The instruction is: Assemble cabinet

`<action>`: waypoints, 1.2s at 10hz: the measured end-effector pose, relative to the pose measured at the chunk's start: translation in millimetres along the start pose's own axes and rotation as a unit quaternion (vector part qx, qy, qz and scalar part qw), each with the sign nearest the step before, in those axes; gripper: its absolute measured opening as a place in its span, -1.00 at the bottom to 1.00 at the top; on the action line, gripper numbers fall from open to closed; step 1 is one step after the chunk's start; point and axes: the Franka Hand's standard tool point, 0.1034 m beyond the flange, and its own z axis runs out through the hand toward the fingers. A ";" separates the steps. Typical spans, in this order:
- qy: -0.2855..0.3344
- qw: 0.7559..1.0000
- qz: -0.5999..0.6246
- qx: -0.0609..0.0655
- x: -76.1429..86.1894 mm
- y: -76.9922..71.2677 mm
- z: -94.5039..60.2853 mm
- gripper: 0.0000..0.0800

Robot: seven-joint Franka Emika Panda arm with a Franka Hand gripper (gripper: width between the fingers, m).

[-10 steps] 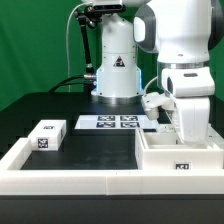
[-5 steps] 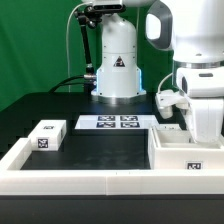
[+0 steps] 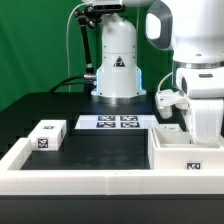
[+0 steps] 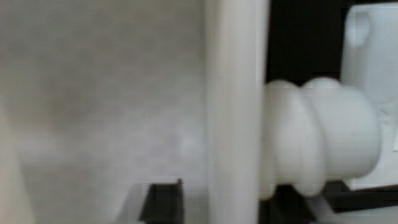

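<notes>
The cabinet [image 3: 170, 160], a large white box with a tag on its front, stands at the exterior view's right. My arm reaches down into it from above, and the cabinet's rim hides the fingers in that view. In the wrist view my gripper [image 4: 222, 200] straddles an upright white wall [image 4: 231, 90] of the cabinet. One dark fingertip [image 4: 164, 200] stands a little off the wall, so the jaws look slightly open. A ribbed white round part [image 4: 329, 135] lies just beyond the wall. The picture is blurred.
A small white tagged block [image 3: 45, 135] lies at the exterior view's left. The marker board [image 3: 118, 122] sits at the back, before the robot's base [image 3: 117, 70]. A long low white border wall [image 3: 70, 182] runs along the front and left.
Over the last second the arm and the cabinet shifted toward the exterior view's right, then stopped. The small block has not moved.
</notes>
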 end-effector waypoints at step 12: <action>-0.005 1.000 -0.003 0.003 -1.6 -16.6 -10.4 0.99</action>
